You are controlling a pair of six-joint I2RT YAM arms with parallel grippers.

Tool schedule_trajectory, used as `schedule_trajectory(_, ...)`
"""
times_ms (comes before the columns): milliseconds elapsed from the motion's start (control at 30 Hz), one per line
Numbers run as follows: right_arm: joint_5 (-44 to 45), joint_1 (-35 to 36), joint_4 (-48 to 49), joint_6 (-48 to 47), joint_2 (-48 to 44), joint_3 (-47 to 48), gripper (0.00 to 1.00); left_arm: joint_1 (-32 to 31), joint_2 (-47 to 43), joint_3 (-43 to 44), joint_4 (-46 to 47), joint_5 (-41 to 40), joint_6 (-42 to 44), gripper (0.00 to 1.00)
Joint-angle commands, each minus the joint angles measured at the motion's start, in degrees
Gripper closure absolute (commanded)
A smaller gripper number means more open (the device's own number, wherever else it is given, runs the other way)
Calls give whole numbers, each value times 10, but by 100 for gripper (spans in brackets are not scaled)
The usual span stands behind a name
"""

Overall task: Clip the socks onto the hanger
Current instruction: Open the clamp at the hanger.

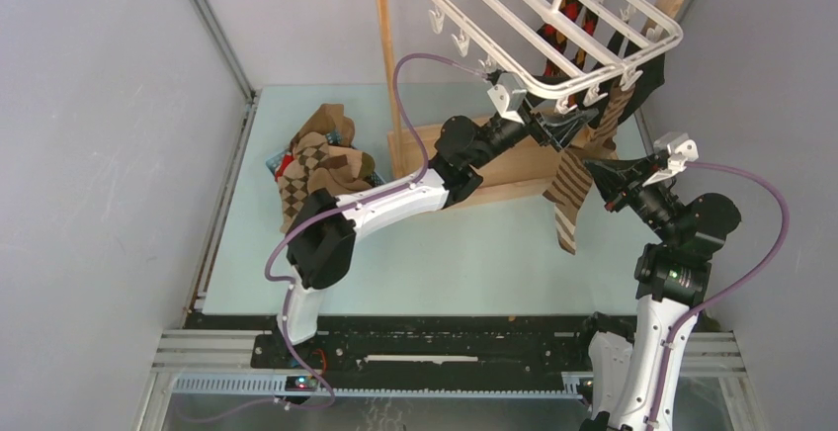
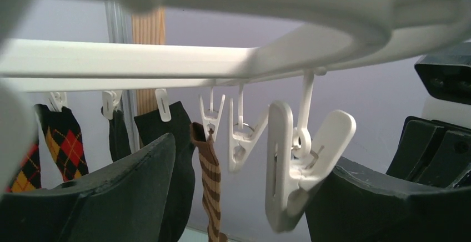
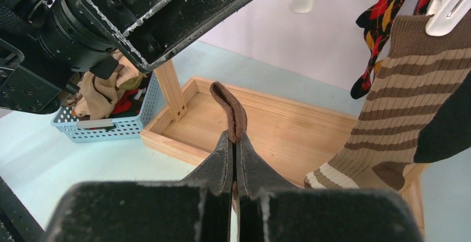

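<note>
The brown-cuffed striped sock (image 1: 566,204) hangs just below the near edge of the hanger (image 2: 166,59). Its cuff is pinched in the right hand (image 3: 234,159), whose fingers are pressed flat together on the fabric. Just above it, under the same near edge, dangles a free white clip (image 2: 300,164). The left hand (image 1: 565,130) stands wide with one finger on either side of this clip and is not squeezing it yet.

So the step in hand looks like clipping this sock. The left hand would need to press the clip's tails so its mouth opens. The right hand would then need to lift the cuff into that mouth before either one lets go.

Along the hanger's farther clips, a red argyle sock (image 2: 64,142), a black sock (image 2: 172,142) and another striped sock (image 3: 400,103) are already hung. More socks wait in the blue basket (image 3: 108,125), well left of the hanger on the table (image 1: 445,263).
</note>
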Motion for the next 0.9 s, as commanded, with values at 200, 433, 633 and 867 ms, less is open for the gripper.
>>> schedule_trajectory(200, 8, 4, -11, -20, -7, 0, 100, -1, -35, -55, 62, -6, 14, 6)
schedule_trajectory(433, 5, 6, -16, -27, -7, 0, 100, -1, -64, -99, 78, -1, 22, 6)
schedule_trajectory(633, 4, 7, -22, -37, -10, 0, 100, -3, -83, -125, 84, -6, 26, 6)
schedule_trajectory(867, 20, 5, -54, -77, -14, 0, 100, -21, -78, -121, 107, -59, 43, 3)
